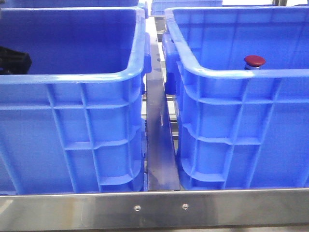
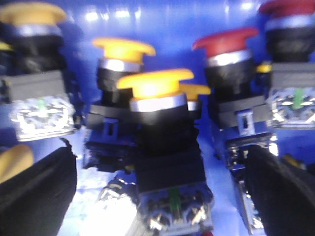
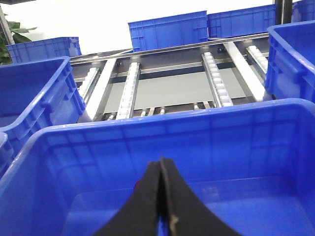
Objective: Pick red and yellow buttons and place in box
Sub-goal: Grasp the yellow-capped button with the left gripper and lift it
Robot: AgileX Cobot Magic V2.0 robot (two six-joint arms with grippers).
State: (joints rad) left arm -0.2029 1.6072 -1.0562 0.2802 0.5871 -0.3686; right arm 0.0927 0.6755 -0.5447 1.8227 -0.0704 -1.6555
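standing between the wide-open fingers of the left gripper inside the left crate, a yellow button shows only in its wrist view, while the right gripper hangs pressed together over the right crate, empty

The front view looks level and forward from low behind a steel rail, very near two blue crates, the left crate and right crate filling the frame; the left wrist view sits deep inside a crate, extremely near a cluster of push buttons, blurred, its black jaws at the lower corners; the right wrist view looks over a crate rim toward roller tracks and far crates; the front and right wrist views share the right crate.
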